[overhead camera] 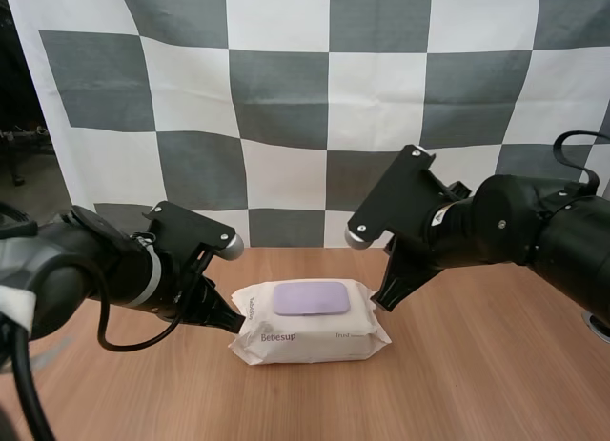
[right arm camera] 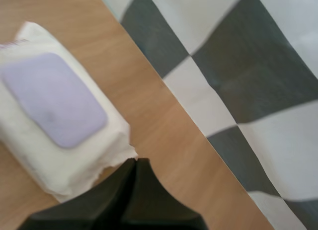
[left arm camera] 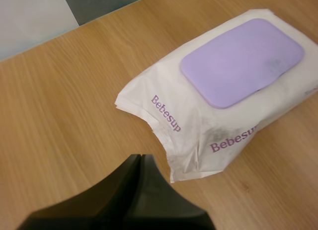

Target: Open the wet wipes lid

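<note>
Wipes pack (overhead camera: 315, 336): flat, mid bench (overhead camera: 477, 374)
Lid (overhead camera: 312, 297): purple, down flat on top
Left tool (overhead camera: 232, 321): fingers together, at pack's left end
Right tool (overhead camera: 386, 298): fingers together, at pack's right end

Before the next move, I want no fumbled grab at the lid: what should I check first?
1. Wet wipes pack lies flat on the table, lid side up: ok.
2. Purple lid closed, nothing resting on it: ok.
3. Left gripper open to steady the pack: not ok, it is shut at the pack's left end.
4. Right gripper open to take the lid: not ok, it is shut by the pack's right end.
5. Lid's lifting edge located: cannot tell.
</note>
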You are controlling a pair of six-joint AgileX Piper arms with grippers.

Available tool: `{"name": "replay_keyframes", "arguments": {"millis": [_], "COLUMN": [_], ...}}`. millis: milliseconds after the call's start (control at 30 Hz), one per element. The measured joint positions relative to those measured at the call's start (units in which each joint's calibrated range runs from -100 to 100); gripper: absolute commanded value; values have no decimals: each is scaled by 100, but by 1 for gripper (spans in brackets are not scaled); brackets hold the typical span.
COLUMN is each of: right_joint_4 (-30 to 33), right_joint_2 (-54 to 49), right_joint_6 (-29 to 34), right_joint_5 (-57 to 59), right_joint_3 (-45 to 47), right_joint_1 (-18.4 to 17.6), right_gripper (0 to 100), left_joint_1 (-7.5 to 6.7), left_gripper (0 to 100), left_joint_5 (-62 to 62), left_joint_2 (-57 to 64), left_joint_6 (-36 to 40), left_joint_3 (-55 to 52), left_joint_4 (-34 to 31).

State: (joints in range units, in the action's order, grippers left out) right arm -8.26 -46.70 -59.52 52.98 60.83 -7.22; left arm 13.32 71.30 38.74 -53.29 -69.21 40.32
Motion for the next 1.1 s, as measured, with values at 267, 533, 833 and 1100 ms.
{"name": "replay_keyframes", "arguments": {"millis": [267, 533, 833, 1100], "right_joint_4": [244, 610, 367, 352], "right_joint_2": [181, 438, 438, 771], "right_joint_6": [-169, -97, -97, -210], "right_joint_5": [978, 1243, 1055, 200], "right_joint_3": [0, 13, 27, 544], "right_joint_1": [-887, -1056, -1056, -1056], "right_gripper": [3, 12, 41, 59], "left_joint_1": [458, 451, 451, 451], "left_gripper": [0, 42, 70, 70], "left_joint_5": [1022, 786, 799, 1101], "left_joint_2": [-368, -760, -2290, -2406], "left_joint_6": [-1204, -2017, -2502, -3127], "left_joint_3": [-65, -334, -372, -372], "left_joint_4": [1333, 1841, 1472, 1971]}}
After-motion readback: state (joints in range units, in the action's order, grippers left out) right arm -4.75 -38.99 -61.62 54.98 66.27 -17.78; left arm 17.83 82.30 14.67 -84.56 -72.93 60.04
